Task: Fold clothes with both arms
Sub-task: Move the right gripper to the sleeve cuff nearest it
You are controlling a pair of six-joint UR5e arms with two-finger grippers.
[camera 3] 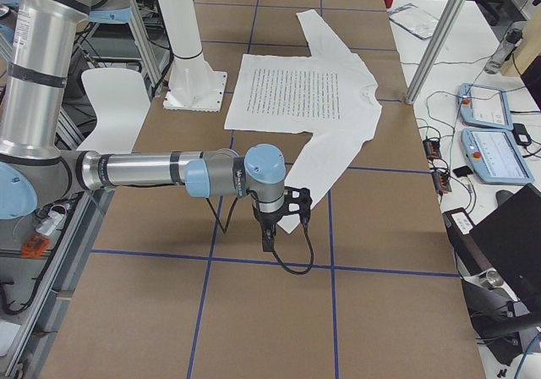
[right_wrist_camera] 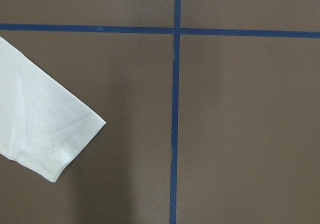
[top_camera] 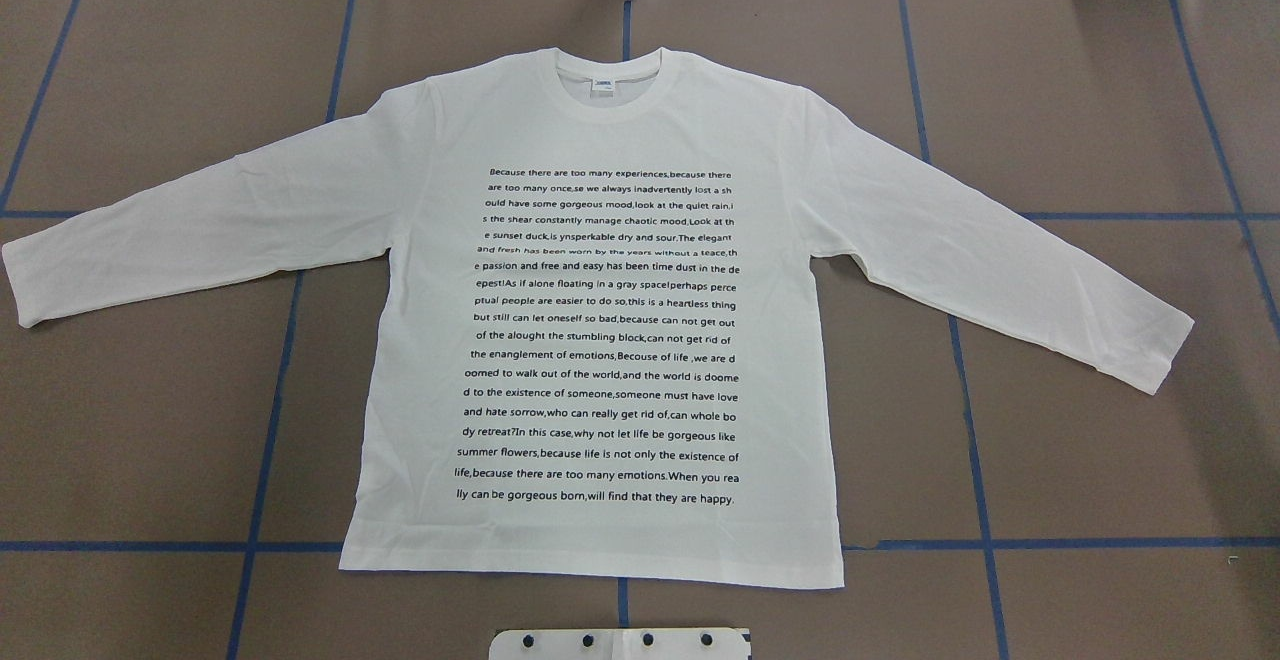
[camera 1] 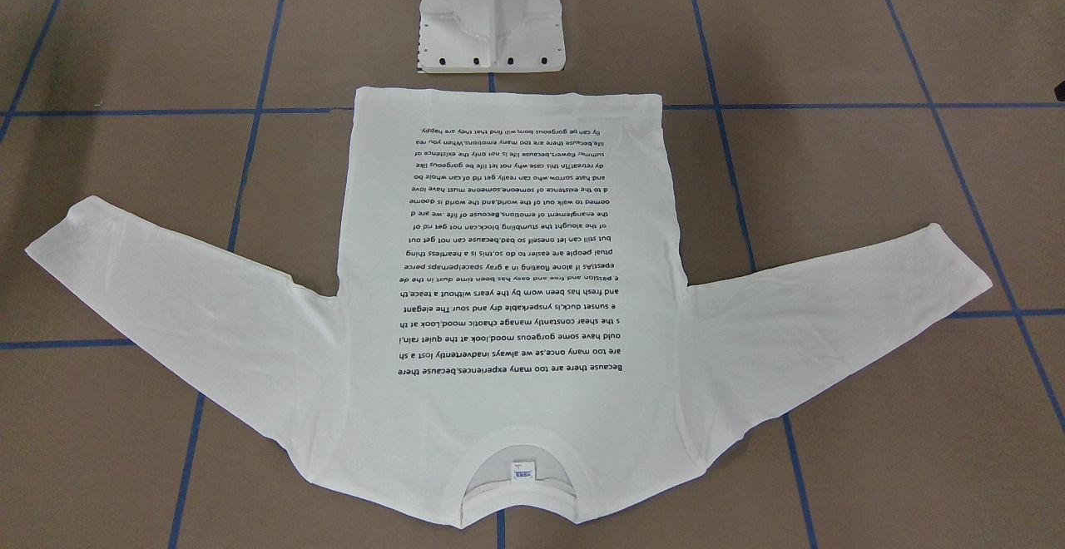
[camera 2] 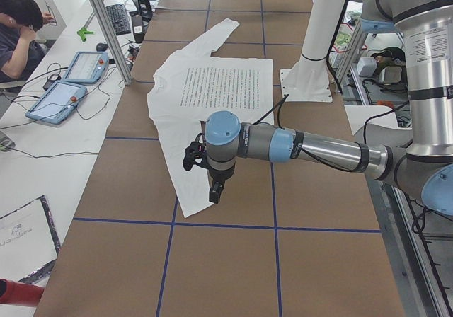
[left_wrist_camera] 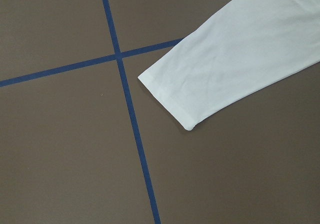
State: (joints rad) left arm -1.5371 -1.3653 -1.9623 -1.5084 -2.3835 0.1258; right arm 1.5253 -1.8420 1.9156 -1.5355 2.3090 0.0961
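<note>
The white long-sleeved T-shirt (top_camera: 600, 340) lies flat on the brown table, text side up, both sleeves spread out, collar away from the robot. It also shows in the front view (camera 1: 507, 283). In the exterior left view my left arm's gripper (camera 2: 195, 156) hovers above the sleeve end (camera 2: 187, 200); it is open. In the exterior right view my right arm's gripper (camera 3: 296, 201) hovers above the other sleeve end (camera 3: 292, 218); it is open too. The wrist views show only the cuffs (left_wrist_camera: 170, 101) (right_wrist_camera: 75, 139), no fingers.
The white pedestal base (camera 1: 491, 25) stands just behind the shirt's hem. Blue tape lines (top_camera: 270, 420) grid the table. An operator (camera 2: 21, 27) sits at a side table with tablets (camera 2: 71, 83). More tablets (camera 3: 490, 134) lie on the other side.
</note>
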